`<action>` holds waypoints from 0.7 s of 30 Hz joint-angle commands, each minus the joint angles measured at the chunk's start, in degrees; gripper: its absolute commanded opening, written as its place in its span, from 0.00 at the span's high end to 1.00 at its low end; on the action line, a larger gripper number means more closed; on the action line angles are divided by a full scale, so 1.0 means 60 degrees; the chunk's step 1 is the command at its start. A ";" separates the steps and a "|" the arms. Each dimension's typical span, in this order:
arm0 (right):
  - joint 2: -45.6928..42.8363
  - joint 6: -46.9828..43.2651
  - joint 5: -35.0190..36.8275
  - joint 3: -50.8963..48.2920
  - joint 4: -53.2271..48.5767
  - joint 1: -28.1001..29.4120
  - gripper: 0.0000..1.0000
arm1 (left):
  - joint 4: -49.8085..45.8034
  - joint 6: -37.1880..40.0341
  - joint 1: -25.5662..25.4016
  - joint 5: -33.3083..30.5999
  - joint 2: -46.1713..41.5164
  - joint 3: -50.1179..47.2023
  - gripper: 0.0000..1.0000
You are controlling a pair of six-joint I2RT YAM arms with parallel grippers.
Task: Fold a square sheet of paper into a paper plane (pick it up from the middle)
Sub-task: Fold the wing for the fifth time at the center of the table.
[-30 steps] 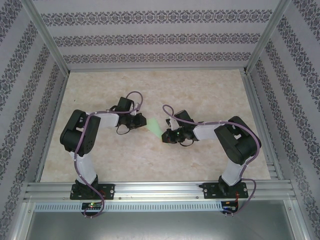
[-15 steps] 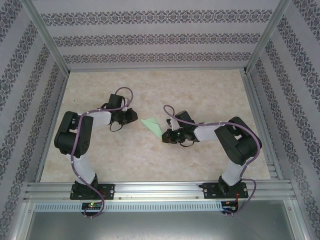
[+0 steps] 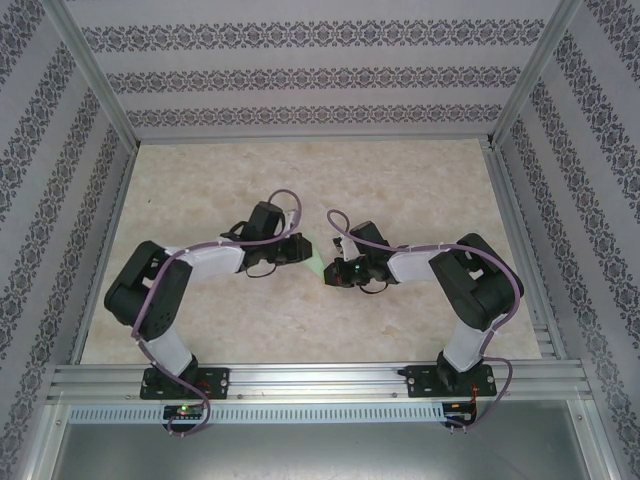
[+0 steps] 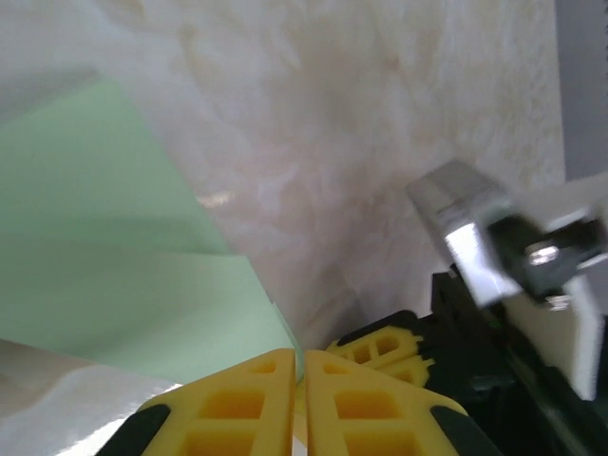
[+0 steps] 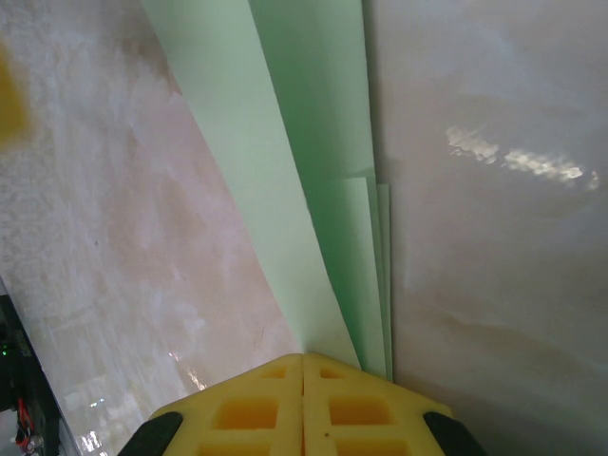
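A folded, pale green sheet of paper (image 5: 313, 142) lay in the middle of the surface (image 3: 420, 180), between my two arms. My right pincer (image 5: 304, 359) was shut, tips at the sheet's narrow end. My left pincer (image 4: 298, 355) was shut too, tips at a corner. I could not tell whether either truly nipped it. The risk, as I judged it: a sideways drag could skew the layers or crumple the thin paper.

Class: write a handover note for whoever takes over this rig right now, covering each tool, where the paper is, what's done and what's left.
Right tool: shut on the folded green paper, apparently pinching its narrow end.
Left tool: shut, tips at the paper's edge; whether it grips is unclear.
Paper: middle of the table, between both tools.
Done: several folds, giving a layered wedge.
Left: the remaining folds to finish the plane.
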 commanded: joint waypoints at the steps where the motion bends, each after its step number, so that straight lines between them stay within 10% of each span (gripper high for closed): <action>1: 0.0403 0.0118 0.1104 -0.0602 -0.1767 -0.0039 0.93 | 0.0439 -0.0447 -0.0129 0.0035 0.0613 0.0276 0.88; 21: 0.0562 0.0166 0.1249 -0.0899 -0.1865 -0.0210 0.93 | -0.1487 -0.0096 0.1645 -0.1991 0.1544 0.0721 0.90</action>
